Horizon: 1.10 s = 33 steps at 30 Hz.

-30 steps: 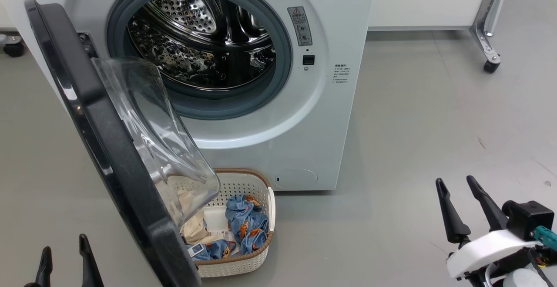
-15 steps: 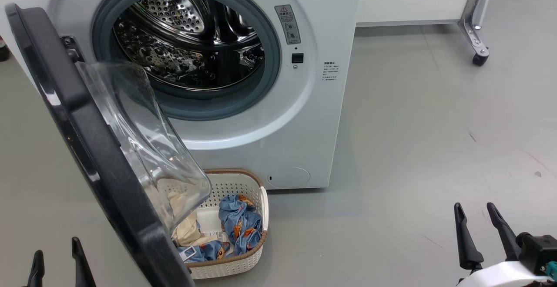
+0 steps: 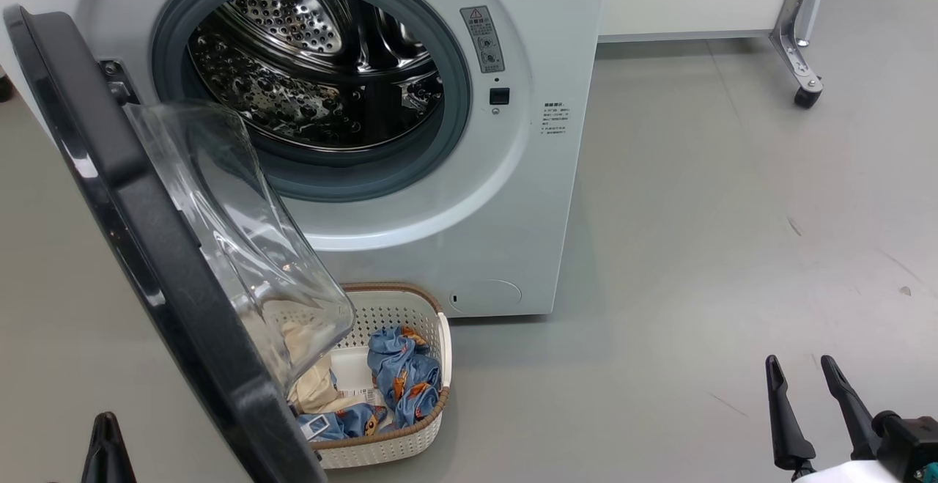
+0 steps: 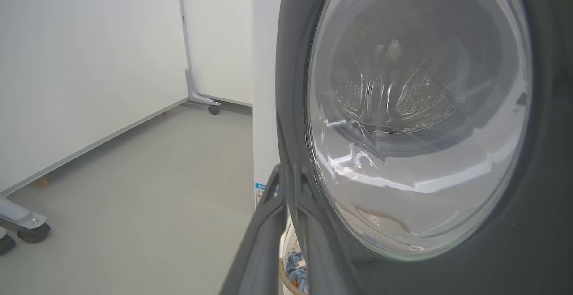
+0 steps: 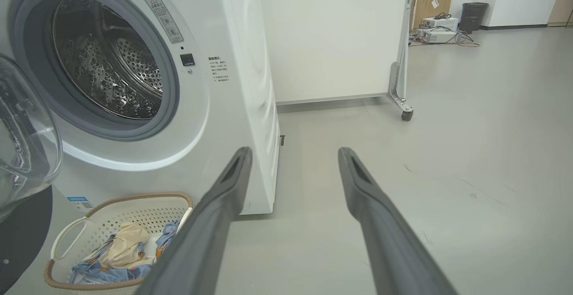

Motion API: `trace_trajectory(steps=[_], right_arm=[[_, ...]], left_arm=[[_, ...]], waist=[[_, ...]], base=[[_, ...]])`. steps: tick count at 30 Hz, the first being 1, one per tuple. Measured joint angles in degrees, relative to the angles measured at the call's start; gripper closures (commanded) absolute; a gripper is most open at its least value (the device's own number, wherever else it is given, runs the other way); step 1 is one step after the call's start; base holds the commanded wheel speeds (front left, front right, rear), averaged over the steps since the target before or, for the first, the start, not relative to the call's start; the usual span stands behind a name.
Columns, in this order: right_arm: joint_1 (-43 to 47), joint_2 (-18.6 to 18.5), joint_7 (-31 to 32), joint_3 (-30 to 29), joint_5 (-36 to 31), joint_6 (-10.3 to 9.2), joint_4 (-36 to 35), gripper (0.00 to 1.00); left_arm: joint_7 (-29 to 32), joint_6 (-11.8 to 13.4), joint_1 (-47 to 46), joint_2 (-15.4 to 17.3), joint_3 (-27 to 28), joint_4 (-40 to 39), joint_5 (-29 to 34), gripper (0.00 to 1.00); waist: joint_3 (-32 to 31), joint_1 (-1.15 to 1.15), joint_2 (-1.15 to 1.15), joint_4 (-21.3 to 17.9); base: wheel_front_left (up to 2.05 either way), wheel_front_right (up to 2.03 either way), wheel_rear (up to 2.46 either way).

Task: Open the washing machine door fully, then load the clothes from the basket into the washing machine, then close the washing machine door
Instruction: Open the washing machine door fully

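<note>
The washing machine (image 3: 513, 197) stands with its steel drum (image 3: 315, 65) exposed. The washing machine door (image 3: 146, 234), black with a clear dome, is hinged at the left and swung out partway over the basket (image 3: 410, 300). The clothes (image 3: 407, 373), blue printed pieces and a cream one (image 3: 315, 380), lie in that basket on the floor. My left gripper (image 3: 108, 439) is shut on nothing, left of the door; in the left wrist view its tips (image 4: 284, 174) meet just beside the door (image 4: 416, 107). My right gripper (image 3: 806, 373) is open over bare floor, with basket (image 5: 134, 196) and clothes (image 5: 94, 272) to its left.
A white partition on a metal foot with a caster (image 3: 806, 94) stands behind and right of the machine. More caster feet (image 4: 214, 108) sit left of the machine. Grey floor spreads to the right.
My left gripper's two fingers have come together into one tip. The right gripper sits lower in the head view. The camera has shifted a little.
</note>
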Motion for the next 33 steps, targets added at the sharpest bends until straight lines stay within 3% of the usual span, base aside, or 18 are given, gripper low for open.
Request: trace_trajectory(steps=[7,11,16,26,29,33], right_arm=[[0.5,1.1,0.0,-2.0,-1.2,1.45,-0.3,0.0],[1.2,1.8,0.0,-3.3,-2.1,2.19,-0.4,0.0],[2.4,2.9,0.0,-5.4,-2.6,3.03,-0.7,0.0],[3.0,5.5,0.0,-7.0,-4.5,5.13,-0.8,0.0],[3.4,6.0,0.0,-8.1,-4.5,5.61,-0.8,0.0],[4.7,7.1,0.0,-9.0,-4.6,6.19,-0.5,0.0]], left_arm=[[0.0,0.2,0.0,0.0,0.6,0.5,-0.9,1.0],[0.0,2.2,-0.3,0.0,3.3,-2.2,-2.1,1.0],[0.0,4.8,-2.3,-0.1,5.4,-8.7,-0.9,1.0],[-0.3,5.0,-6.4,0.0,4.4,-27.2,5.5,1.0],[-0.3,3.4,-6.8,0.1,0.9,-31.4,5.2,1.0],[1.4,-1.1,-6.9,0.3,-10.7,-35.1,1.4,1.0]], waist=[[0.1,0.0,0.0,0.2],[0.1,0.0,0.0,0.5],[0.1,0.0,0.0,1.2],[-0.4,0.0,0.0,3.5],[-0.6,0.0,0.0,3.8],[-0.9,0.0,0.0,4.5]], base=[[0.0,0.0,0.0],[0.0,0.0,0.0],[0.0,0.0,0.0],[0.0,0.0,0.0],[0.0,0.0,0.0],[0.0,0.0,0.0]])
